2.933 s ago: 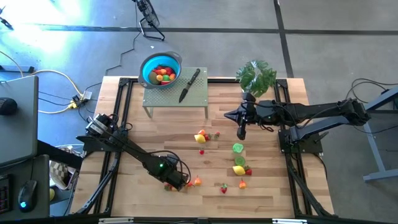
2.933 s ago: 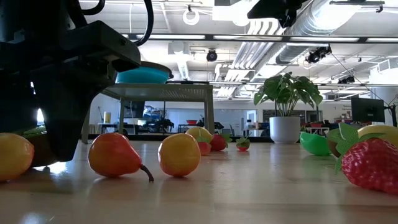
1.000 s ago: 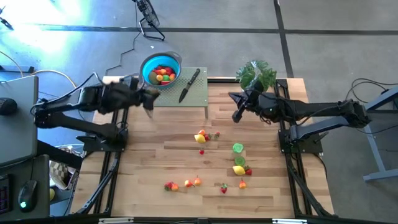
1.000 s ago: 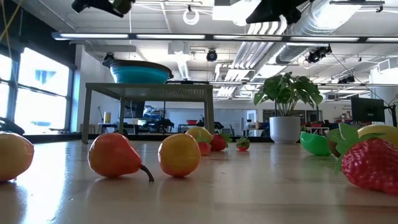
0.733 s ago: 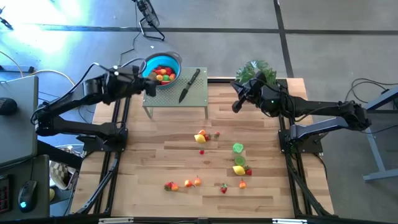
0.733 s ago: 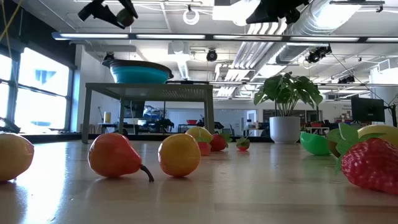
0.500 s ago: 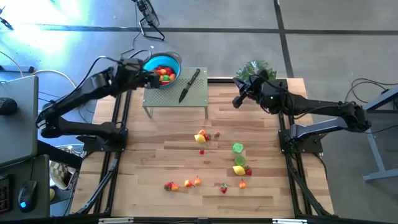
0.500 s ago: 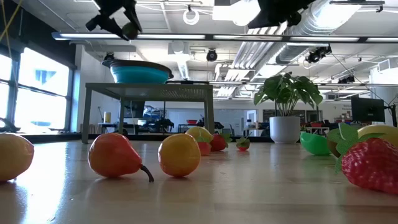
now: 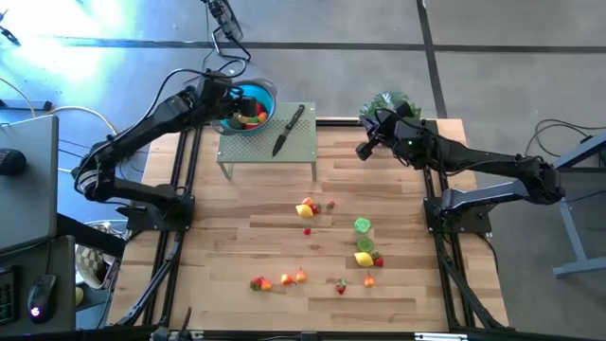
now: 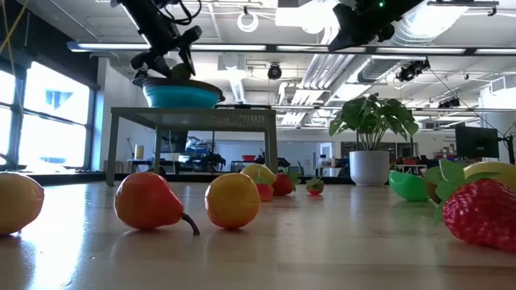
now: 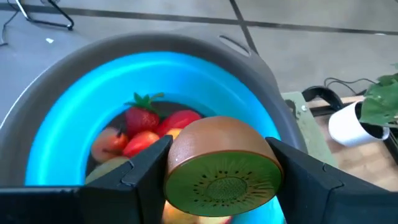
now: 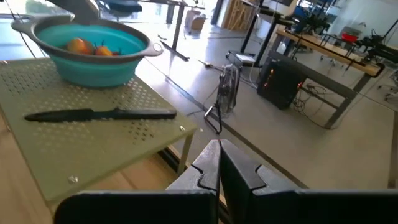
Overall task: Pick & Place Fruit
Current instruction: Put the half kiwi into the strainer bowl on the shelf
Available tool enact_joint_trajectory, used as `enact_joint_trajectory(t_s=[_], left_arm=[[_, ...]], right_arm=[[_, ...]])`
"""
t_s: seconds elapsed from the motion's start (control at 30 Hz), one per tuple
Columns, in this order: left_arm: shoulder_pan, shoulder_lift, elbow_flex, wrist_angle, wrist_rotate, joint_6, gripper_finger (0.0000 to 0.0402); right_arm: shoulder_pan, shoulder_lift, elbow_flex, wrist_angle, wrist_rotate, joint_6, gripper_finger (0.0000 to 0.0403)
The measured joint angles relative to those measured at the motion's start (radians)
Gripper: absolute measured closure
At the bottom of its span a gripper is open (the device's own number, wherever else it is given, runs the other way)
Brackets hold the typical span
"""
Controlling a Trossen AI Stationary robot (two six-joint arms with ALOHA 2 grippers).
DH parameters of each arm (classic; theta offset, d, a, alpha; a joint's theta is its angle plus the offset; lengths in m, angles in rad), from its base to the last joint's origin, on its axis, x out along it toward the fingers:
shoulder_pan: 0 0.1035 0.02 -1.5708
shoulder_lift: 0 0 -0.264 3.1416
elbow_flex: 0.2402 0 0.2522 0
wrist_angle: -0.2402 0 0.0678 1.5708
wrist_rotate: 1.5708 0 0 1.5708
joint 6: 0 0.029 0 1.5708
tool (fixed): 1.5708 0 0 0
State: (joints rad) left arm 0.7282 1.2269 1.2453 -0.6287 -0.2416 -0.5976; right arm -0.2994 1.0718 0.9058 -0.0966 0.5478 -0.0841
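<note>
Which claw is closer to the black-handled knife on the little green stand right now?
Roughly a tie; left looks slightly nearer. The left claw hangs over the blue bowl beside the knife; the right claw hovers off the stand's other side.

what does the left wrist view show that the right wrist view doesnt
Only the left wrist view shows the left gripper shut on a halved kiwi above the blue bowl, with a strawberry inside. Only the right wrist view shows the black-handled knife on the perforated stand and the shut right gripper. Both show the bowl holding fruit.
</note>
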Motion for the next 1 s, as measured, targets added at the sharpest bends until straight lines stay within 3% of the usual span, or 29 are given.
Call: enact_joint_trajectory(t_s=[0.27,1.0], left_arm=[[0.042,0.063,0.000,0.095,0.000,0.051,0.0170],[0.077,0.164,0.000,0.102,-0.042,0.149,0.0166]], right_arm=[[-0.022,0.000,0.000,-0.010,-0.001,0.000,0.0401],[-0.024,0.000,0.000,-0.004,-0.001,0.011,0.0401]])
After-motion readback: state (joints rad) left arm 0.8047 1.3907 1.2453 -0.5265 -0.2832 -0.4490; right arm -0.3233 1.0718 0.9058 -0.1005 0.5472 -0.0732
